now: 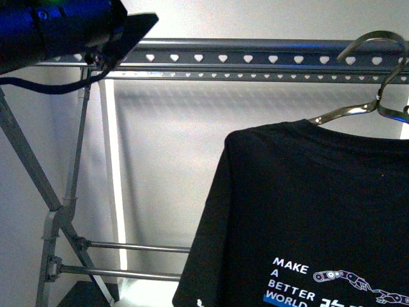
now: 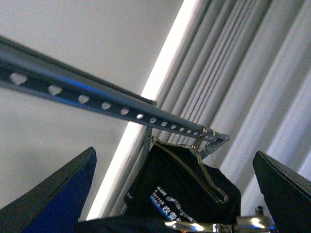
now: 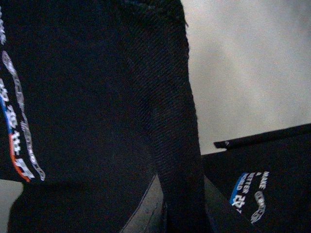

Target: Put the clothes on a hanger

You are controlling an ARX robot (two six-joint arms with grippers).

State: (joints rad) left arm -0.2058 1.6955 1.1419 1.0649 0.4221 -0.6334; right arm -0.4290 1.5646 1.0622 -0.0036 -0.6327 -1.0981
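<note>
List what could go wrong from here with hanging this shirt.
The silver wire hanger's hook looks in front of the dark grey heart-holed rail, not clearly over it; released now, the black printed T-shirt could drop. The open left claw sits close to that rail and might knock it.

Rack (image 1: 255, 59) faced me: heart-holed top rail, slanted legs. At rail's far end, wire hanger (image 2: 213, 186) hooked on, shirt (image 2: 170, 182) hung from it.
</note>
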